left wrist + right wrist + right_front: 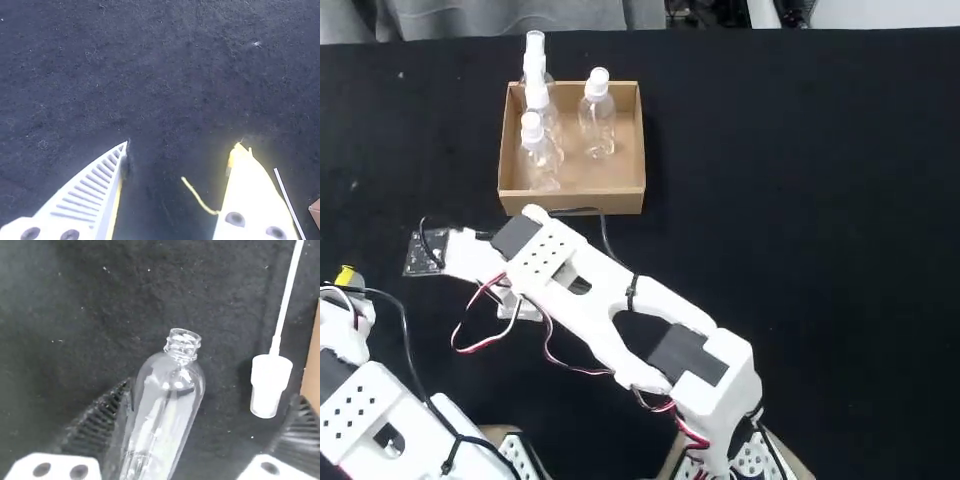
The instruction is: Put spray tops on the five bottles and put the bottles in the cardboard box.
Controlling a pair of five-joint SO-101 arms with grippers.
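Observation:
A clear bottle (167,405) without a top lies on the black cloth. It rests between the fingers of my right gripper (212,390), which is open, and it lies against one finger. A white spray top (270,382) with a long dip tube lies loose beside it, nearer the other finger. In the high view my right gripper (445,250) is in front of the cardboard box (570,190), at the bottle (420,255). Several bottles with spray tops (597,110) stand in the box. My left gripper (182,146) hangs open over bare cloth at the near left (342,285).
The right arm (620,310) stretches across the middle of the table from the near right. The box's corner (316,345) is close beside the spray top. The black cloth to the right of the box is open room.

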